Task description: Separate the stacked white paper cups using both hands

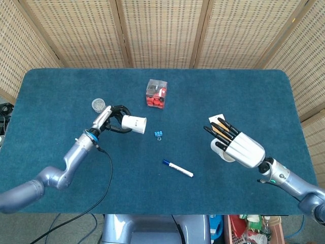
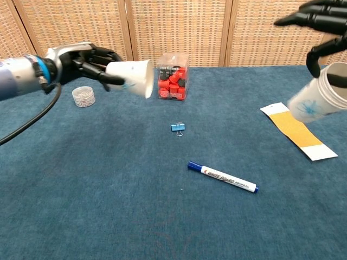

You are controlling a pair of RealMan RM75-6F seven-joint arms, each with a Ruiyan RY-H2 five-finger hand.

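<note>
My left hand point(image 1: 112, 118) point(image 2: 87, 60) grips one white paper cup point(image 1: 134, 123) point(image 2: 130, 77) by its base, on its side with the mouth pointing right, above the table's left half. Over the right side my right hand point(image 1: 238, 146) point(image 2: 325, 21) holds the other white cup point(image 1: 227, 154) point(image 2: 320, 101), which bears a blue flower print and tilts with its mouth up and to the right. In the head view that cup is mostly hidden under the hand. The two cups are far apart.
A clear box of red pieces point(image 1: 156, 94) point(image 2: 173, 83) stands at centre back. A small round tin point(image 1: 98, 105) point(image 2: 83, 96) lies by my left hand. A blue binder clip point(image 1: 158, 134) point(image 2: 178, 128), a marker pen point(image 1: 177, 169) point(image 2: 222, 177) and an orange-and-white strip point(image 2: 295, 130) lie on the blue cloth point(image 1: 244, 96).
</note>
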